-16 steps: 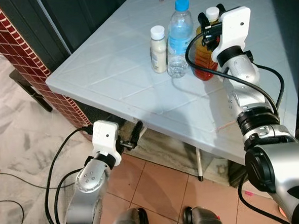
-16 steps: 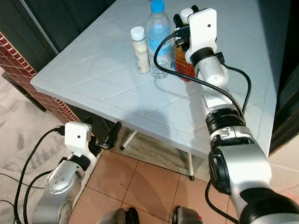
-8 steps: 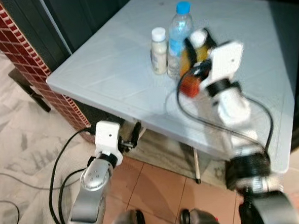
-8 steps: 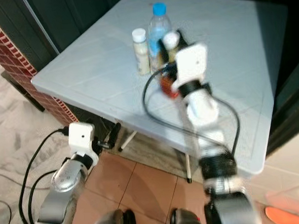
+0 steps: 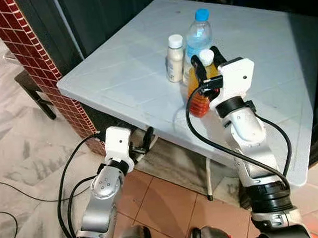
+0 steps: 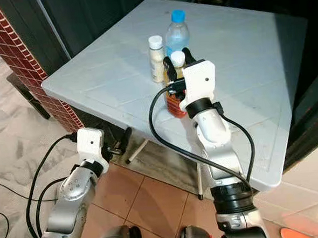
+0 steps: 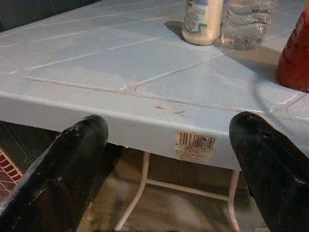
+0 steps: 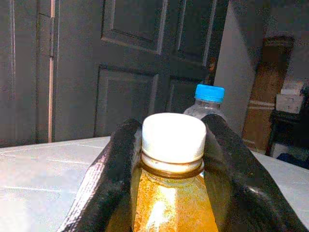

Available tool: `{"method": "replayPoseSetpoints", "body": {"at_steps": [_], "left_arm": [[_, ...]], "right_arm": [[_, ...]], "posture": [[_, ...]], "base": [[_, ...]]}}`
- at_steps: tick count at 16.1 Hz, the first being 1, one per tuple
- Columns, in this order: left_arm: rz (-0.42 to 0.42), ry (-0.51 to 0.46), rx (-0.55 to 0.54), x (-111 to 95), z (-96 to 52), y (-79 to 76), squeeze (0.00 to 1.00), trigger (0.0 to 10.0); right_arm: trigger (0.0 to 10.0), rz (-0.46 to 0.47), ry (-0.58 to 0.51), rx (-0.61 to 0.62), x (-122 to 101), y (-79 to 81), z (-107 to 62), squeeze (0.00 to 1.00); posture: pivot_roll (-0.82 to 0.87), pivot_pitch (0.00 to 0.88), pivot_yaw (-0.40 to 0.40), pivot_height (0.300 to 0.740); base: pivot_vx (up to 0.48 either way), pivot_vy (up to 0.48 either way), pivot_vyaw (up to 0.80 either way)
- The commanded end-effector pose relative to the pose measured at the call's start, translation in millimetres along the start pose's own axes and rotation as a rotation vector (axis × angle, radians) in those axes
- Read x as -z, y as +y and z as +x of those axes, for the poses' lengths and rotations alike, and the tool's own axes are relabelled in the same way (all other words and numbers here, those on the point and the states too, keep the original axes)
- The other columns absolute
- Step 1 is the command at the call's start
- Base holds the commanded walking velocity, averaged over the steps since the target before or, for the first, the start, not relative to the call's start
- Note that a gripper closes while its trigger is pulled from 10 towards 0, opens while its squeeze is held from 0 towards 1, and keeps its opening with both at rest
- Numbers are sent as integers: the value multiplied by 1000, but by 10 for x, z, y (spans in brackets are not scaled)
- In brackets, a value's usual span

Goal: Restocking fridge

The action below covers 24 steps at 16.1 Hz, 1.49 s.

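The right end effector [image 5: 205, 66], clamped on the juice bottle's [image 5: 201, 92] neck, has drawn it away from the water bottle [image 5: 197, 34] toward the counter [image 5: 118, 78] edge, ready for carrying; the left end effector [image 7: 169, 169] hangs open below.

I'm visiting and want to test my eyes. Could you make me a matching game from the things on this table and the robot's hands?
Things:
1. orange bottle
2. water bottle
3. small cream bottle
4. left hand

States:
A. blue cap, stands on the white table
B. open, low by the table's near edge
C. gripped at the neck by the right hand
D. white cap, pale contents, stands beside the water bottle

Pairs: 1-C, 2-A, 3-D, 4-B
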<state>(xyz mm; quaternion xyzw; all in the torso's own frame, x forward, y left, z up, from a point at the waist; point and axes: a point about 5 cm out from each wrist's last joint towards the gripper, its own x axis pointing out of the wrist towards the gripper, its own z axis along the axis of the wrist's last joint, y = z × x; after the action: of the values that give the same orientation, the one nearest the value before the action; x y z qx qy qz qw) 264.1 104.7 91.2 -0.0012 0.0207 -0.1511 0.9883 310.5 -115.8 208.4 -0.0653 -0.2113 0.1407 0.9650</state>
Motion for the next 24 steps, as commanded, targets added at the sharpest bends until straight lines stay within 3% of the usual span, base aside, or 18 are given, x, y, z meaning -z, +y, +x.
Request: {"method": "replayPoseSetpoints", "body": {"at_steps": [1,14,20,22,23,24], "left_arm": [[4,8,-15,29,-8,40,0,10000],[0,6,-17,34,23,28,0,10000],[22,-10,-23,-8,59,91,0,10000],[34,-22,-30,-33,58,126,0,10000],[63,-50,-120,-84,20,268,0,10000],[79,-60,-178,-95,-1,348,0,10000]], "right_arm": [[10000,17,13,-18,-3,46,-20,0],[10000,37,14,-18,-56,65,12,0],[10000,37,74,-27,97,101,-66,0],[10000,29,113,-26,201,98,-156,0],[10000,0,183,-12,374,48,-347,0],[10000,-11,202,-4,421,27,-413,0]], "posture": [[8,25,47,740],[6,27,44,740],[3,40,55,740],[8,54,57,740],[14,61,58,740],[18,64,61,740]], "base": [[-240,0,0],[-301,0,0],[-289,0,0],[0,0,0],[0,0,0],[0,0,0]]}}
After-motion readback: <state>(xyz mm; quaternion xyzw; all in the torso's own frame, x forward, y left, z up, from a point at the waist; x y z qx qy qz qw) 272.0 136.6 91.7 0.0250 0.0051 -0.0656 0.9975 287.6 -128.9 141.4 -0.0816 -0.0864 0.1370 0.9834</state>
